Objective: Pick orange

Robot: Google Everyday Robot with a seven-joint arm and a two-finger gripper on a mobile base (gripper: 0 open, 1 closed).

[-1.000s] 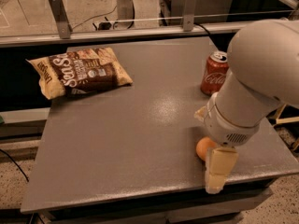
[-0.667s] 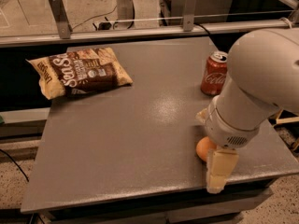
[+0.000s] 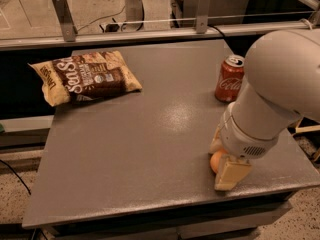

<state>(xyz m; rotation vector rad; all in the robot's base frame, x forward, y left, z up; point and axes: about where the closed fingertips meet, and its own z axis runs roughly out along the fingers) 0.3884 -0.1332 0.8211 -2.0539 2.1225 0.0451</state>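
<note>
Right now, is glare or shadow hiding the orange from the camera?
In the camera view the light is dim and warm. A pale sheen lies mid-surface on the table, away from the orange. The orange is partly covered, not by shadow but by the gripper, near the table's front right edge.

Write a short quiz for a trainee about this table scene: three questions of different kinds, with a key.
1. True or false: the soda can lies on its side.
2. The gripper is at: A) the chip bag, B) the orange, C) the soda can.
3. Name the thing lying farthest from the orange.
Key: 1 false, it stands upright. 2 B, near the table's front edge. 3 the chip bag.
</note>
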